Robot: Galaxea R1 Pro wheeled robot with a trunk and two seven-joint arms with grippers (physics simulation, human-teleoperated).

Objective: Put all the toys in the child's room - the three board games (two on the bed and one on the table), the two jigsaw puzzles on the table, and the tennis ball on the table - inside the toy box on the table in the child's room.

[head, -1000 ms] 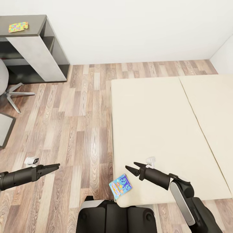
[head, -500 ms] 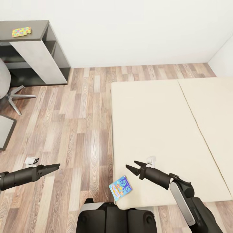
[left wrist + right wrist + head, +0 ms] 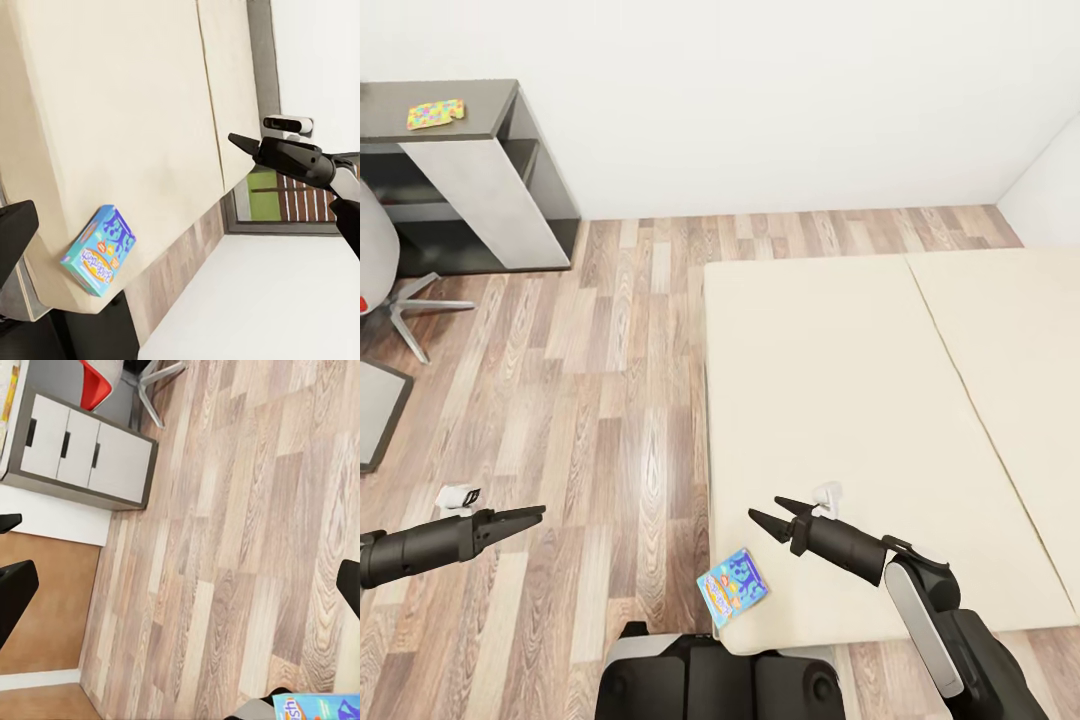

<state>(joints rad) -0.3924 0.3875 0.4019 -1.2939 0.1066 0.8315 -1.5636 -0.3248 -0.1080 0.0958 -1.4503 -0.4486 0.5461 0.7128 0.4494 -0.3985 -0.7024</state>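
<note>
A small blue board game [image 3: 732, 585] lies flat on the cream bed [image 3: 860, 380], close to its near corner; it also shows in the left wrist view [image 3: 99, 250] and at the edge of the right wrist view [image 3: 319, 709]. My right gripper [image 3: 765, 513] hangs open just above the bed, a short way beyond the game, nothing between its fingers. Off to the bed's left, my left gripper [image 3: 528, 515] is open over the wood floor. A multicoloured jigsaw puzzle [image 3: 435, 113] lies on a dark grey shelf unit [image 3: 500, 110] at the far left. The toy box and tennis ball are out of view.
A swivel chair [image 3: 385, 280] stands at the left by the shelf unit. The right wrist view looks down on a desk with three white drawers [image 3: 82, 450] and brown wardrobe doors [image 3: 45, 607]. Bare wood floor [image 3: 610, 380] lies between the bed and the furniture.
The whole picture has slid downward a little, so the camera moved. Both arms hold the same pose, and the blue game lies where it was.
</note>
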